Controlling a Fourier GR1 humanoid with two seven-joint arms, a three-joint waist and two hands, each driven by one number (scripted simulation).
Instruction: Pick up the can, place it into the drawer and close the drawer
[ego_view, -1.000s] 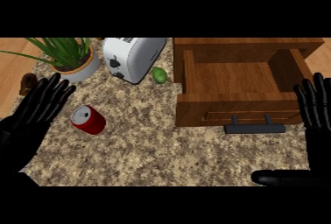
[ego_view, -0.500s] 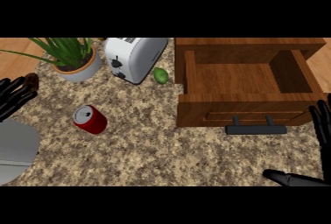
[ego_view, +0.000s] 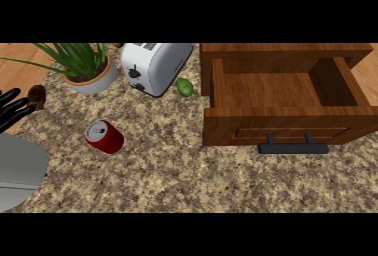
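Observation:
A red can (ego_view: 105, 137) with a silver top stands upright on the speckled counter (ego_view: 170, 180), left of centre. The wooden drawer (ego_view: 288, 97) stands pulled open at the right, its inside bare, with a black handle (ego_view: 293, 148) on its front. My left hand (ego_view: 13, 107) shows at the left edge with fingers straight, well left of the can, and a grey object (ego_view: 18, 172) fills the lower left corner. My right hand is out of view.
A white toaster (ego_view: 153, 66) stands at the back. A potted plant (ego_view: 85, 67) sits left of it. A small green fruit (ego_view: 184, 87) lies between the toaster and the drawer. A small brown object (ego_view: 37, 96) rests near my left hand.
Both hands have drawn outward. The right hand has left the view altogether; the left hand slid further left and its forearm is now out of view. The can and drawer have not moved.

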